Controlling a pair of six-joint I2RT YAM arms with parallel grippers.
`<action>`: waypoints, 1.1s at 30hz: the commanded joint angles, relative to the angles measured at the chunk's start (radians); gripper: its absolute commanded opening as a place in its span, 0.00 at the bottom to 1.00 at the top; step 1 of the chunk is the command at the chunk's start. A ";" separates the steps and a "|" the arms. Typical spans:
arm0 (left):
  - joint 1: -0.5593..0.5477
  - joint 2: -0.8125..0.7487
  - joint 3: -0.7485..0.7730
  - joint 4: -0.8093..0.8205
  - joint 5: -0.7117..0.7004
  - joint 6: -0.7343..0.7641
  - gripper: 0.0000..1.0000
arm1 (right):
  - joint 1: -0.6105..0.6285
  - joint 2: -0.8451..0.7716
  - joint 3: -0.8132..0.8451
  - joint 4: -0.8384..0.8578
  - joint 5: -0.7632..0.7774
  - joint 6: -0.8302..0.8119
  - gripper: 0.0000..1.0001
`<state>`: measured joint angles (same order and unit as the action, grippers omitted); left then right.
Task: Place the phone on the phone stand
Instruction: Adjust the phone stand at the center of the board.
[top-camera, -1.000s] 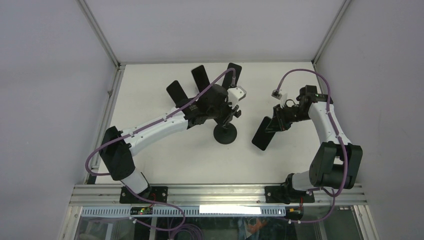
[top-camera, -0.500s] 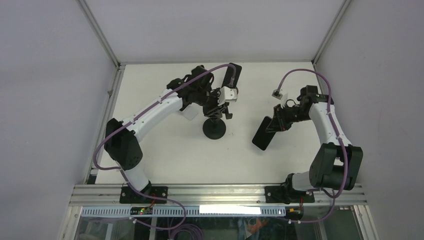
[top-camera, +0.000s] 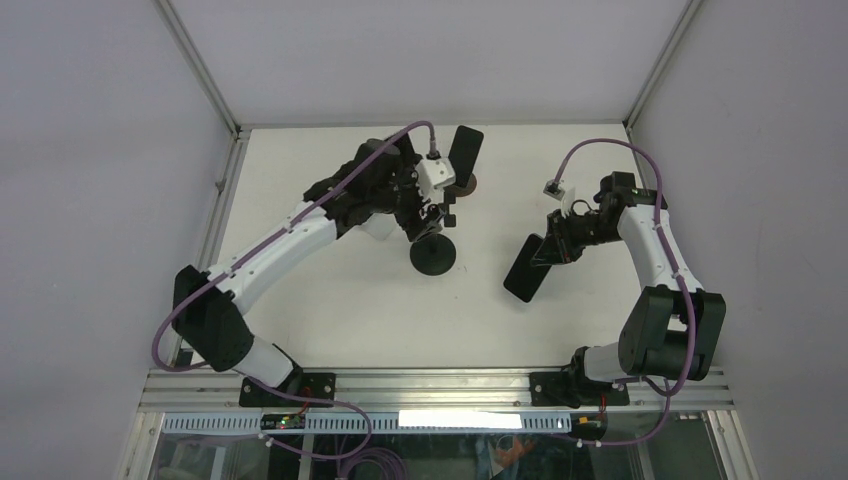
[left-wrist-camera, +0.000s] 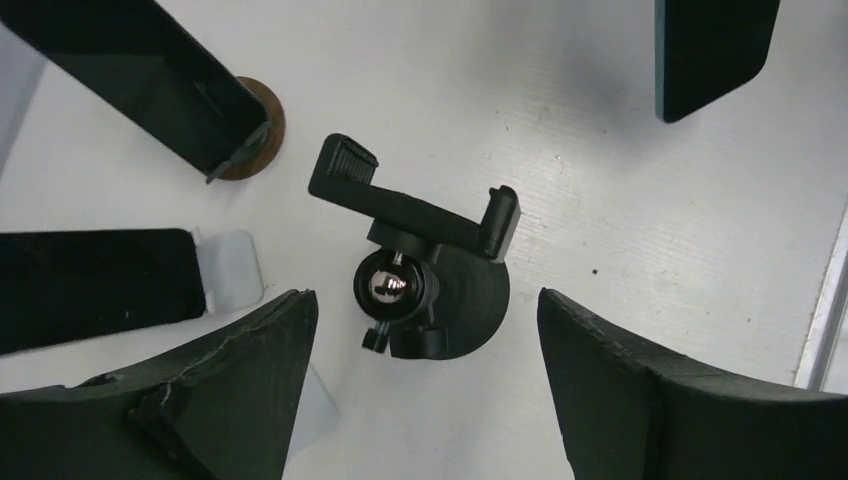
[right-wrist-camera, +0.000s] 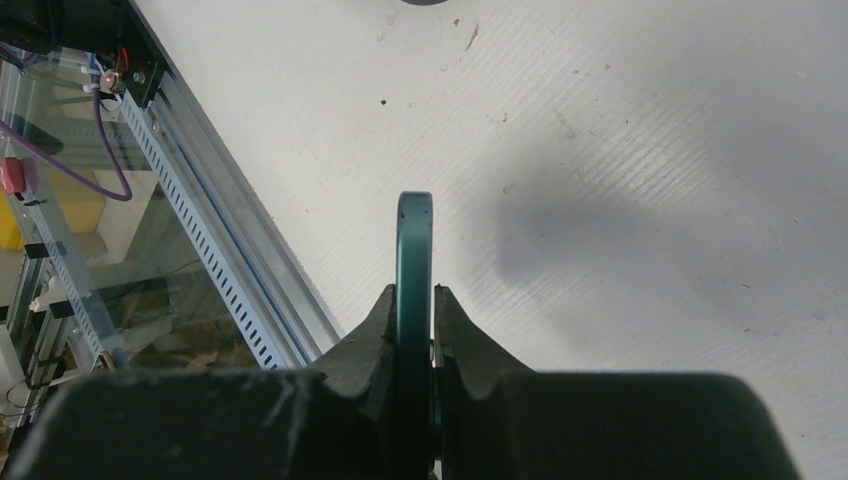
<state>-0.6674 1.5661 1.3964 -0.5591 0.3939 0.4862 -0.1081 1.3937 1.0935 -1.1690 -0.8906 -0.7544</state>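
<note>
Phone (right-wrist-camera: 415, 250), a thin black slab with a teal edge, is pinched edge-on in my right gripper (right-wrist-camera: 413, 300), tilted over the white table (top-camera: 330, 300). Well apart from it, my left gripper (left-wrist-camera: 422, 300) hangs spread wide, straddling the black round-based clamp stand (left-wrist-camera: 415, 210).

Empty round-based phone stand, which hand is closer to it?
Left. The left hand is open directly above the stand; the right hand grips a phone off to its right.

The phone stand (left-wrist-camera: 420, 210) is moulded in matt black plastic, its ball joint (left-wrist-camera: 388, 285) made of polished, mirror-bright metal. The white tabletop (left-wrist-camera: 620, 230) is finished matt and finely ribbed. The phone (right-wrist-camera: 415, 250) is edged in smooth teal. The left fingers (left-wrist-camera: 230, 400) are formed of dull, grainy black plastic.
</note>
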 joint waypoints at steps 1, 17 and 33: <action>-0.001 -0.184 -0.066 0.194 -0.139 -0.235 0.83 | -0.007 -0.035 0.004 -0.008 -0.057 -0.011 0.00; -0.001 -0.340 -0.602 0.541 -0.218 -1.075 0.49 | -0.011 -0.021 0.006 -0.008 -0.053 -0.013 0.00; -0.001 -0.080 -0.425 0.488 -0.386 -1.103 0.52 | -0.018 -0.014 0.006 -0.011 -0.048 -0.014 0.00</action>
<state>-0.6674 1.4559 0.9043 -0.0883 0.0528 -0.5991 -0.1154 1.3941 1.0935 -1.1721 -0.8909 -0.7582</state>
